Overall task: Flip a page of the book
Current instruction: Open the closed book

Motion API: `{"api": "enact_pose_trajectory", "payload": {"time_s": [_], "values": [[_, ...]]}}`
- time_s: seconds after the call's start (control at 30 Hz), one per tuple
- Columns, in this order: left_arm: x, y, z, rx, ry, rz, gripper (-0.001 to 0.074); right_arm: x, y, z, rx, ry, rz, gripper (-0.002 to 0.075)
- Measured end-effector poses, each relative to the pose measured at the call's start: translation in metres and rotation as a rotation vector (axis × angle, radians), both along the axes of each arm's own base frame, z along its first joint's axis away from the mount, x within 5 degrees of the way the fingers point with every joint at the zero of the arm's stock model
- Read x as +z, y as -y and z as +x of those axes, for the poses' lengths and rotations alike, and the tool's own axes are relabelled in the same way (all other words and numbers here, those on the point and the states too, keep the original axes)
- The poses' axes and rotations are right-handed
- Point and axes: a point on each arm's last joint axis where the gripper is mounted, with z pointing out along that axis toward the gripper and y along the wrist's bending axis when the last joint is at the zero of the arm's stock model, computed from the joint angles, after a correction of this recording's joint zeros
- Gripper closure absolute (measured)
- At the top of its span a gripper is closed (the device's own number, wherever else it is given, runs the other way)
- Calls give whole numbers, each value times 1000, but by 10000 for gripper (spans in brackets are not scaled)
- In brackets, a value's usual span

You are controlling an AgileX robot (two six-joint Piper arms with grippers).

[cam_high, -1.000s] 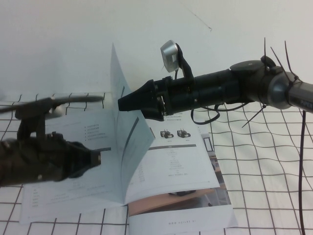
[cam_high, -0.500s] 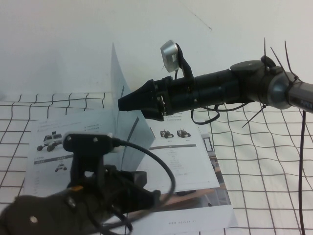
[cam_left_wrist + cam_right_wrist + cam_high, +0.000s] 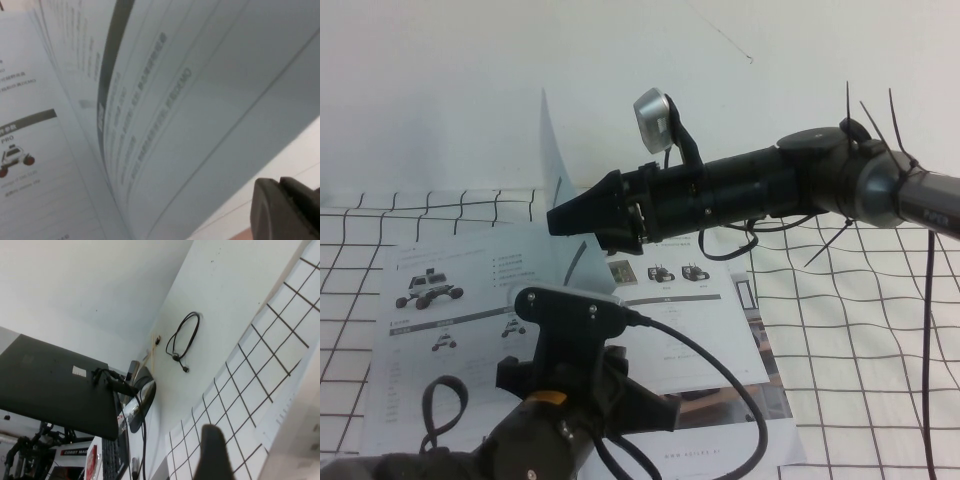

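Note:
The book (image 3: 440, 330) lies open on the grid cloth, its left-hand leaf showing wheeled-robot photos. My right gripper (image 3: 558, 218) reaches in from the right and is shut on the page (image 3: 548, 150), holding it upright above the spine. In the right wrist view one dark finger (image 3: 212, 450) stands beside the pale page (image 3: 300, 440). My left arm fills the near centre; its camera mount (image 3: 565, 305) hides its gripper in the high view. In the left wrist view the left gripper (image 3: 282, 210) is shut and empty, close under the lifted page (image 3: 200, 100).
A white cloth with a black grid (image 3: 860, 350) covers the table, with a white wall behind. The left arm's black cable (image 3: 720, 370) loops over the book's right side. The right wrist view shows a dark monitor (image 3: 55, 385) and a coiled cable (image 3: 182, 340).
My left arm has swung from the left side to the near centre, in front of the lifted page. My right gripper has shifted slightly left with the page.

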Motion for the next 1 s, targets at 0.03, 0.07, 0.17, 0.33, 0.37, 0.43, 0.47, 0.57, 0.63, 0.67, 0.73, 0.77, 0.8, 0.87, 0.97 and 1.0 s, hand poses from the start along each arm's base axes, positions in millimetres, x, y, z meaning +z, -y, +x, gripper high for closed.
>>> {"api": "enact_pose_trajectory", "payload": {"time_s": [0.03,0.07,0.17,0.33,0.37,0.43,0.47,0.57,0.63,0.67,0.73,0.77,0.8,0.87,0.97,1.0], "values": [[0,0,1,7,6,3,737,0,0,0,0,0,0,270],[0,1,3,12,16,6,737,0,0,0,0,0,0,270],[2,1,5,31,34,7,737,0,0,0,0,0,0,270],[1,-7,9,125,0,-21,737,0,0,0,0,0,0,270],[0,-9,9,149,-12,-29,737,0,0,0,1,5,1,270],[-1,-13,11,189,-33,-43,737,1,0,0,3,25,4,270],[-2,-14,12,200,-39,-47,737,3,0,0,5,40,7,270],[-2,-15,12,213,-46,-52,737,16,2,0,5,95,16,270],[-2,-16,13,223,-50,-55,737,26,5,1,7,139,16,270],[-3,-16,12,227,-53,-57,737,32,6,1,13,166,12,270],[-3,-17,12,242,-57,-61,737,44,8,2,26,224,-5,270],[-3,-18,12,252,-60,-63,737,49,8,3,35,254,-13,270],[-3,-18,12,261,-65,-65,737,54,8,3,43,285,-24,270],[-4,-19,12,277,-73,-62,737,60,9,4,65,343,-65,270],[-5,-21,11,291,-91,-50,737,61,13,6,96,432,-185,274],[-6,-21,11,289,-97,-46,737,58,15,6,107,452,-246,286]]}}
